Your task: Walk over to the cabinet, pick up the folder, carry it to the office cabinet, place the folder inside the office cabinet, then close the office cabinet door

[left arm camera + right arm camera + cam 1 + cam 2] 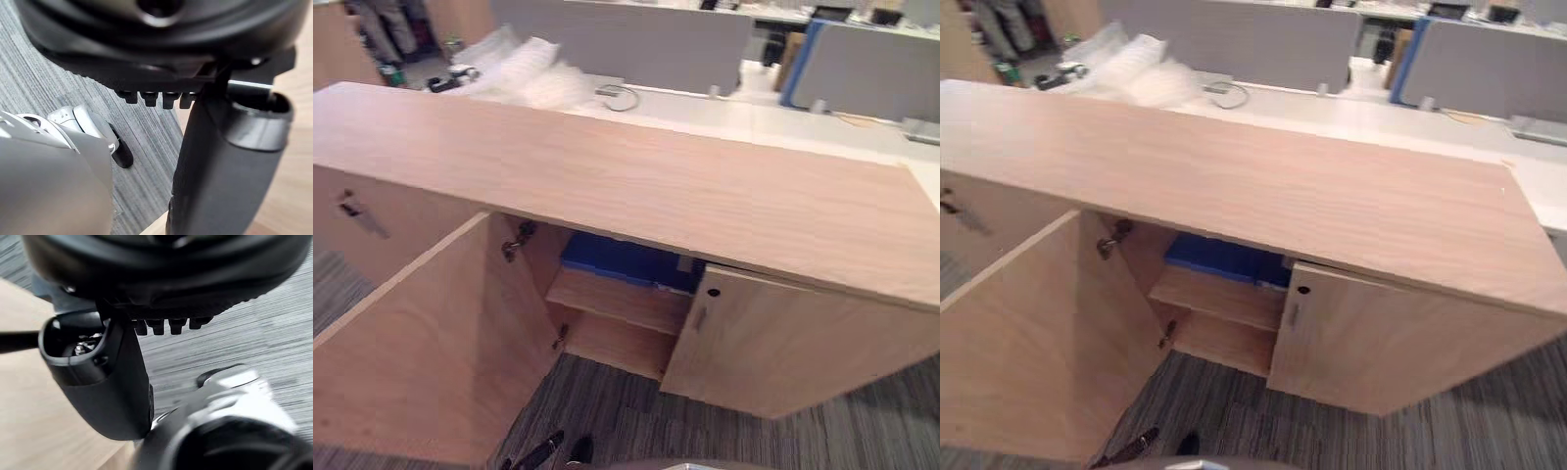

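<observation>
Blue folder [625, 262] mostly hidden, under cabinet top [607, 166] and behind right door [773, 338] (open left door [421, 362] cut off at edge).

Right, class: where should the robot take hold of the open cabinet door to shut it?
Probably the top edge of the open door, far from its hinges, coming from its outer side on the left: it stands swung wide, so leverage is likely best there.

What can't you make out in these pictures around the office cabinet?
- Blue folder: in the eye views, the cabinet top and the right door hide all but its front edge.
- Space behind the right door: hidden by that door.
- White crumpled material beyond the cabinet top: too blurred to name.
- Open left door: cut off by the eye views' lower left edge.
</observation>
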Controlling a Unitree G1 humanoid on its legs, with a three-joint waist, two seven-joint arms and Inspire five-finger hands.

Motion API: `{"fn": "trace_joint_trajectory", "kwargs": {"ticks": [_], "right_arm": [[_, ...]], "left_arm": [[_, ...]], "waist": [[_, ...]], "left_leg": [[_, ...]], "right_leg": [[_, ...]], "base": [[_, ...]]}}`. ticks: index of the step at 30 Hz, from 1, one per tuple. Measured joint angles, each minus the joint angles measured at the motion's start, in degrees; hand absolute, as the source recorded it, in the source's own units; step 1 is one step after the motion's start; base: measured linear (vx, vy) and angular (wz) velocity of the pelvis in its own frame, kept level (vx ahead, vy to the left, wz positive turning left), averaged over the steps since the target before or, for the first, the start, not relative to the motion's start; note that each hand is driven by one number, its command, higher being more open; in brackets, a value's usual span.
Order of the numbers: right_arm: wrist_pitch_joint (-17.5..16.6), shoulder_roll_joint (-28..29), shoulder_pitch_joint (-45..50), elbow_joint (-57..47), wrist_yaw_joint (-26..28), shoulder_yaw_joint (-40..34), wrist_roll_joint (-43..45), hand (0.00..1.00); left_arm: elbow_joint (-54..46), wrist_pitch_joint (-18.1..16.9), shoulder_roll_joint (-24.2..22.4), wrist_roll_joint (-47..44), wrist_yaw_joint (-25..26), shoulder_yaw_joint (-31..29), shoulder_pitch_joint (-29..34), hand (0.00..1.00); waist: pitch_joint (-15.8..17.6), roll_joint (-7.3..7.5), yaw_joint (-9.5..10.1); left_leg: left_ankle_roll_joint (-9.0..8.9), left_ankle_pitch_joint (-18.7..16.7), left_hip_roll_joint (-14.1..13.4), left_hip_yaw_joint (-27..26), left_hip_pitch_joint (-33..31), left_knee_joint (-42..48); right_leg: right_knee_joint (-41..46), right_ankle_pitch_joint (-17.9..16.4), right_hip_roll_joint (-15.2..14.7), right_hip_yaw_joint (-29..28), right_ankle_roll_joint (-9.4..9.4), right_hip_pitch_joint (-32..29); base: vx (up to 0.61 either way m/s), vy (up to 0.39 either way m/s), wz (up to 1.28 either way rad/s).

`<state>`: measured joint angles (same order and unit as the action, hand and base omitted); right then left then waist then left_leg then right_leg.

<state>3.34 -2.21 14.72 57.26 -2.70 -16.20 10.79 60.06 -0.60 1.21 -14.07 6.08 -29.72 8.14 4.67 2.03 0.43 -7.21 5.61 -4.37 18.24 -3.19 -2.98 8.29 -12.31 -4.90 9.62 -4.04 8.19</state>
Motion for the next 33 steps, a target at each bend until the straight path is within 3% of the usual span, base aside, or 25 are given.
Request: {"fn": "trace_joint_trajectory", "kwargs": {"ticks": [2, 3, 4, 5, 6, 7, 8, 9, 10, 11, 12, 13, 15, 16, 19, 29, 31, 33], "right_arm": [[-0.4, 0.1, -2.0, -1.7, 0.2, 1.1, 0.0, 1.00], [-0.7, 0.4, -2.9, -2.8, 0.5, 1.5, 0.1, 1.00], [-1.2, 0.9, -3.5, -3.4, 0.5, 1.1, 0.1, 1.00], [-1.1, 0.9, -3.9, -3.4, 0.6, 0.6, 0.1, 1.00], [-0.8, 0.8, -5.0, -2.7, 0.8, -0.8, 0.1, 1.00], [-0.8, 0.7, -5.4, -2.7, 1.0, -2.5, 0.2, 1.00], [-0.7, 0.5, -5.8, -2.4, 1.0, -3.3, 0.2, 1.00], [-0.3, 1.0, -7.4, -0.4, 1.3, -5.1, 0.1, 1.00], [-0.2, 1.7, -7.8, 0.2, 1.4, -5.2, 0.1, 1.00], [-0.7, 2.8, -7.9, 1.7, 1.7, -5.5, 0.1, 1.00], [-0.6, 2.7, -8.2, 2.2, 1.9, -6.5, 0.3, 1.00], [-0.7, 2.0, -8.9, 2.8, 2.0, -9.2, 0.4, 1.00], [-0.1, 2.2, -8.9, 4.0, 2.2, -10.8, 0.6, 1.00], [-0.1, 2.2, -8.9, 4.7, 2.2, -12.1, 0.6, 1.00], [-0.1, 2.2, -9.0, 6.1, 2.0, -12.5, 2.0, 1.00], [-0.2, 1.9, -9.2, 8.4, 1.1, -14.2, 5.2, 1.00], [-0.2, 1.8, -9.3, 8.6, 1.0, -14.6, 5.2, 1.00], [-0.2, 1.8, -9.1, 8.6, 1.4, -16.6, 5.4, 1.00]], "left_arm": [[-0.3, -0.2, -0.4, 0.0, 0.0, -1.0, -0.2, 1.00], [-0.4, -0.2, -0.3, 0.0, -0.1, -1.9, -0.8, 1.00], [-0.4, -0.2, -0.6, 0.1, -0.2, -3.8, -1.9, 1.00], [-0.4, -0.2, -1.0, 0.1, -0.2, -4.6, -2.3, 1.00], [-0.3, -0.2, -1.5, 0.1, 0.0, -5.5, -2.2, 1.00], [-0.1, -0.2, -1.7, 0.1, 0.3, -5.5, -1.8, 1.00], [0.0, -0.2, -1.9, 0.1, 0.3, -5.5, -1.8, 1.00], [0.1, -0.4, -1.4, 0.1, 0.2, -4.5, -2.3, 1.00], [0.3, -0.5, -0.7, 0.0, 0.3, -4.4, -3.0, 1.00], [1.1, -0.4, 0.5, -0.1, 0.3, -4.7, -3.7, 1.00], [1.6, -0.4, 0.5, -0.1, 0.5, -4.6, -3.4, 1.00], [2.8, -0.2, 0.1, -0.7, 0.7, -4.4, -3.2, 1.00], [2.9, -0.3, 0.6, -1.1, 0.9, -1.8, -2.5, 1.00], [3.0, -0.3, 0.9, -1.1, 0.9, 0.3, -1.8, 1.00], [3.3, -0.7, 1.6, -1.1, 0.8, 2.6, -2.4, 1.00], [4.1, -1.3, 1.8, -0.9, 1.2, 2.6, -2.2, 1.00], [3.1, -1.1, 1.9, 1.3, 1.6, 1.5, -1.9, 1.00], [-4.4, 0.3, 2.5, 2.7, 0.1, -3.4, 0.8, 1.00]], "waist": [[0.9, 0.14, 0.73], [1.7, 0.71, 0.60], [2.3, 0.94, 0.21], [2.6, 0.75, 0.22], [2.9, 0.17, 0.64], [3.5, -1.36, 0.52], [3.8, -1.53, 0.32], [4.2, -1.00, 0.12], [4.0, 0.95, -0.56], [4.0, 2.01, -0.98], [3.9, 1.73, -0.82], [5.0, 0.51, -0.87], [4.8, 1.01, -0.90], [4.3, 0.23, -1.06], [3.7, 0.89, -1.31], [3.6, 0.52, -1.55], [3.7, 0.42, -1.62], [3.8, 0.13, -2.11]], "left_leg": [[0.31, -0.2, 0.8, -0.4, -1.2, 1.7], [2.25, -1.4, 0.5, -5.8, -3.3, 5.2], [5.08, -3.8, -1.2, -16.5, -8.2, 14.5], [5.71, -5.5, -2.2, -21.2, -10.4, 20.0], [7.56, -9.5, -4.2, -29.4, -12.5, 28.5], [8.71, -11.2, -5.2, -35.3, -13.0, 30.9], [9.12, -11.2, -4.5, -35.6, -13.1, 30.4], [9.46, -9.1, -1.1, -33.3, -11.9, 22.8], [9.53, -6.7, 1.4, -32.7, -10.7, 18.2], [9.98, -12.4, 0.9, -38.2, -10.4, 25.3], [9.19, -15.5, -0.1, -39.7, -8.8, 27.6], [9.42, -16.8, 1.2, -38.8, -4.7, 22.2], [9.68, -11.9, 4.9, -37.9, -0.5, 12.7], [9.96, -8.8, 6.2, -36.8, 1.8, 6.6], [9.87, -5.5, 7.9, -34.8, 4.1, 0.2], [8.70, -3.8, 6.7, -34.6, 7.3, -2.4], [8.39, -3.6, 6.7, -34.7, 7.3, -2.4], [8.38, -3.5, 6.6, -34.6, 7.1, -2.4]], "right_leg": [[0.1, -0.4, -0.5, 1.8, -0.18, 0.6], [0.2, -0.5, -1.2, 4.0, -0.21, 1.1], [0.7, -0.8, -2.2, 7.6, -0.25, 1.2], [1.2, -0.9, -2.6, 9.2, -0.25, 1.2], [2.7, -1.4, -3.3, 11.6, -0.25, 1.4], [4.9, -1.9, -3.1, 13.9, -0.74, 2.0], [6.4, -2.5, -3.4, 14.1, -0.36, 1.8], [4.5, -3.9, -2.7, 11.9, 2.04, -0.1], [0.7, -2.2, -3.0, 11.7, 3.30, -0.7], [-0.8, -0.2, -4.5, 14.4, 0.11, 0.5], [-0.7, 0.0, -4.6, 15.2, -0.06, 0.8], [-0.1, 0.2, -4.6, 16.7, -0.56, 2.2], [0.0, 2.0, -6.3, 17.3, -0.62, 2.2], [-0.2, 2.9, -6.5, 17.3, -0.59, 2.0], [-2.2, 4.0, -6.4, 17.5, -1.27, 3.1], [-2.0, 4.3, -5.1, 18.2, -1.71, 5.1], [-2.0, 4.3, -5.0, 18.2, -1.71, 5.1], [-2.4, 4.3, -4.9, 18.4, -1.70, 5.0]], "base": [[-0.01, -0.006, 0.51], [-0.04, 0.002, 1.09], [-0.02, 0.013, 1.12], [0.03, 0.059, 1.14], [0.14, 0.124, 1.06], [0.18, 0.173, 1.16], [0.14, 0.196, 1.50], [0.01, 0.132, 1.36], [-0.09, 0.068, 1.67], [-0.07, 0.008, 1.08], [0.06, 0.087, 0.99], [0.12, 0.109, 0.44], [0.12, 0.126, 0.45], [0.11, 0.116, 0.45], [0.07, 0.054, 0.36], [-0.01, -0.051, -0.01], [-0.04, -0.027, -0.05], [-0.04, -0.020, -0.01]]}}
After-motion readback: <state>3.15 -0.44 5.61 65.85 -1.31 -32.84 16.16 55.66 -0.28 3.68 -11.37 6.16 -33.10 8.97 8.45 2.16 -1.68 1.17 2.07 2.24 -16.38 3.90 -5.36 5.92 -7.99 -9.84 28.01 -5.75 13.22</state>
